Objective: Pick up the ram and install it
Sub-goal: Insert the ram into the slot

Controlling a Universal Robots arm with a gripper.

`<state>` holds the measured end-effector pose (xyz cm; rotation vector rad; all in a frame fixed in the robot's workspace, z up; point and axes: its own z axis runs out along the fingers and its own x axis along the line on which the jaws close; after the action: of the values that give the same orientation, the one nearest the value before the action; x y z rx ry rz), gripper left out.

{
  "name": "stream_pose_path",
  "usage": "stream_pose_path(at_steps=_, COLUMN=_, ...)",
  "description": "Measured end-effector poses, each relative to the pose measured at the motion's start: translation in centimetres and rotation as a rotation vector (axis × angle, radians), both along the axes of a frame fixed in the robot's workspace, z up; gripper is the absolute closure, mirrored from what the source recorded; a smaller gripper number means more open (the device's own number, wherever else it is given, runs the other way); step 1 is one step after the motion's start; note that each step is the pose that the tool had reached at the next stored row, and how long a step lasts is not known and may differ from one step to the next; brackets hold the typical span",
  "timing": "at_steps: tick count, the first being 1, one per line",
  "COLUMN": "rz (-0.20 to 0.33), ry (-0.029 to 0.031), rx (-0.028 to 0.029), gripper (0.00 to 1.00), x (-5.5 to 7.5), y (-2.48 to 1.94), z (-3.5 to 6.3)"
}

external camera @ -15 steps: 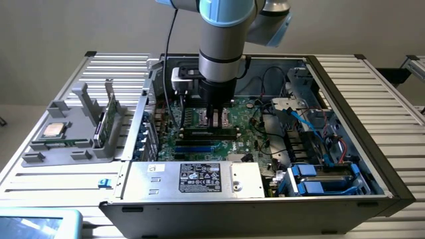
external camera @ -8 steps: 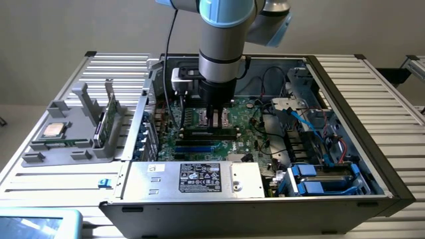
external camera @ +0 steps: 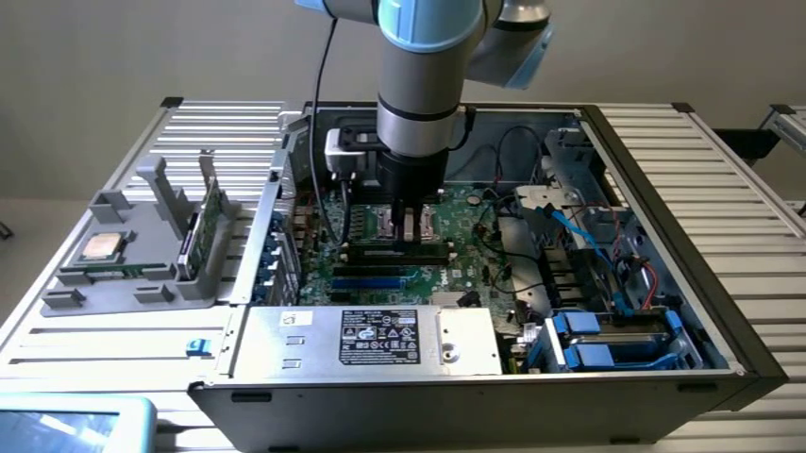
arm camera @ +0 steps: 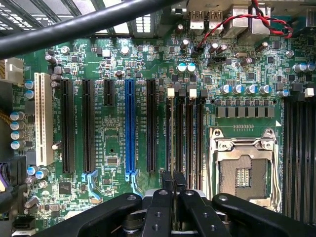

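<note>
Hovering low inside the open case [external camera: 655,189], the arm's hand [external camera: 407,238] hung just above the motherboard [arm camera: 113,148]. Its tips sat over the memory slots [arm camera: 180,133], beside the empty socket [arm camera: 242,173]. In the wrist view the fingers [arm camera: 166,183] were drawn together with the thin edge of a board visible between them, so the hand appeared closed on the ram.

The ram [external camera: 111,274], as far as could be judged, was in its grip, at the memory slots inside the case. It showed as a thin edge between the fingers. The grey fixture [external camera: 63,300] stood on the surface [external camera: 743,217] at the exterior view's left. It held the processor [external camera: 101,247]. A green card [external camera: 202,231] stood upright in the same fixture.

The fixture's grooves seemed meant to keep each part square and its edges free, so that fingers could close on them. The case lay on its side with the cover off, so the motherboard faced up and the slots could be reached from straight above. A black cable [arm camera: 74,27] crossed the wrist view. By this evidence, the ram had already been picked up and brought to the slots.
</note>
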<state>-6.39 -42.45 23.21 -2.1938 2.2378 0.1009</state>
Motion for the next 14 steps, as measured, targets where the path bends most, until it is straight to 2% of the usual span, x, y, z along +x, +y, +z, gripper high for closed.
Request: stream_pose_path(at_steps=14, rz=0.002, ry=0.0002, rx=-0.0004, gripper=0.89, x=0.00, y=-0.01, z=0.07)
